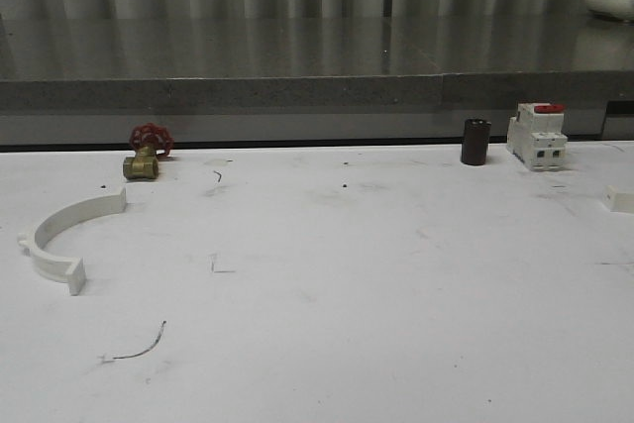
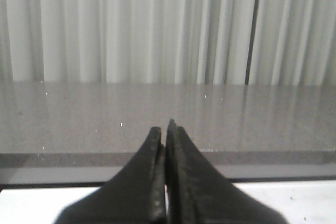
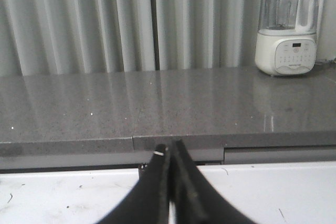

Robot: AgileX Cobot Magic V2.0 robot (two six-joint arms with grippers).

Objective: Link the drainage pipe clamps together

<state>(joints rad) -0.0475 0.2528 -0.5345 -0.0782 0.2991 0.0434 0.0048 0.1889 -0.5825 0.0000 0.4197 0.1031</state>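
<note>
At the right edge of the front view a small white piece point(image 1: 620, 198) is cut off, so I cannot tell what it is. One drainage pipe clamp point(image 1: 61, 235) lies flat on the white table point(image 1: 376, 284), a white half-ring with flat end tabs and a small outer lug, its open side facing right. From that clamp, the brass valve with a red handle point(image 1: 145, 153) sits just behind, and the dark cylinder point(image 1: 475, 142) and white breaker point(image 1: 537, 135) stand far right along the table's back edge. Bare tabletop stretches right of the clamp. My left gripper point(image 2: 166, 129) is clenched on nothing; my right gripper point(image 3: 169, 153) likewise.
</note>
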